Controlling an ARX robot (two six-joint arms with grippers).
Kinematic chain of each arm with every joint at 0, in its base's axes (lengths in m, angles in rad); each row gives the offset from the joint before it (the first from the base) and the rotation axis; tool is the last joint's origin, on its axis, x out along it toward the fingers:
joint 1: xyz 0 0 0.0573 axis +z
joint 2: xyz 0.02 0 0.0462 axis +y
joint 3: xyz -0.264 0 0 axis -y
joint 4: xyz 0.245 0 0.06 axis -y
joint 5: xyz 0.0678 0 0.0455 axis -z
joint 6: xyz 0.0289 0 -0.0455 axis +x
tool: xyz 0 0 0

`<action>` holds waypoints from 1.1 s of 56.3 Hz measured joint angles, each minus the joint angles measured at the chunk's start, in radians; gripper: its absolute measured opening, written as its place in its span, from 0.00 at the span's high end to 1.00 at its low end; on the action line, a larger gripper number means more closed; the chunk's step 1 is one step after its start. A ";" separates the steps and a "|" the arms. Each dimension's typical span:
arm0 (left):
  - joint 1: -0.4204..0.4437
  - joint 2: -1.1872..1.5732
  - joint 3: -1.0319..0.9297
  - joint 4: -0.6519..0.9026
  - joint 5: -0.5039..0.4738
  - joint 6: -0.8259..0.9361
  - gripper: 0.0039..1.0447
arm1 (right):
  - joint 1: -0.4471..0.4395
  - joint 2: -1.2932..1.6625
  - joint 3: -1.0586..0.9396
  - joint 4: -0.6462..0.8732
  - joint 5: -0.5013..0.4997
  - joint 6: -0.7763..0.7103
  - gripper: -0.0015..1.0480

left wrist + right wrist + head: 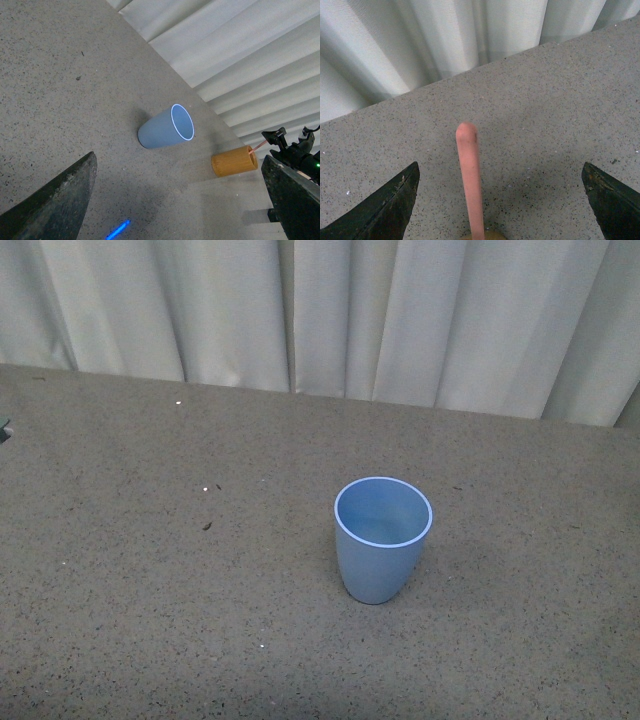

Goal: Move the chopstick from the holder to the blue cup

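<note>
the blue cup stands upright on the speckled table, empty. well apart from it sits the wooden holder, with the pink chopstick standing in it. the right gripper straddles the chopstick, jaws spread, apart from it. the left gripper hangs released, well away from the cup.

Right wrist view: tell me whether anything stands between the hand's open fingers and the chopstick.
Nothing visible does. The chopstick rises from the holder midway between the right hand's open fingers, with only bare table around it.
</note>
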State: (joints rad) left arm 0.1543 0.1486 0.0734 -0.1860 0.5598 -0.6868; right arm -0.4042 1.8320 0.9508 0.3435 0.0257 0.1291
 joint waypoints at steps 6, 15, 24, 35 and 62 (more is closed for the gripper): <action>0.000 0.000 0.000 0.000 0.000 0.000 0.06 | 0.000 0.012 -0.002 0.006 -0.001 0.005 0.09; 0.000 0.000 0.000 0.000 0.000 0.000 0.06 | 0.001 0.027 -0.012 0.025 -0.009 0.013 0.22; 0.000 0.000 0.000 0.000 0.000 0.000 0.06 | 0.004 0.033 -0.026 0.045 -0.027 0.023 0.50; 0.000 0.000 0.000 0.000 0.000 0.000 0.06 | 0.006 0.036 -0.040 0.061 -0.048 0.032 0.79; 0.000 0.000 0.000 0.000 0.000 0.000 0.06 | -0.050 -0.038 -0.047 0.005 -0.101 0.019 0.97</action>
State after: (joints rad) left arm 0.1543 0.1486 0.0734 -0.1860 0.5598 -0.6868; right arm -0.4541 1.7939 0.9035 0.3485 -0.0757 0.1482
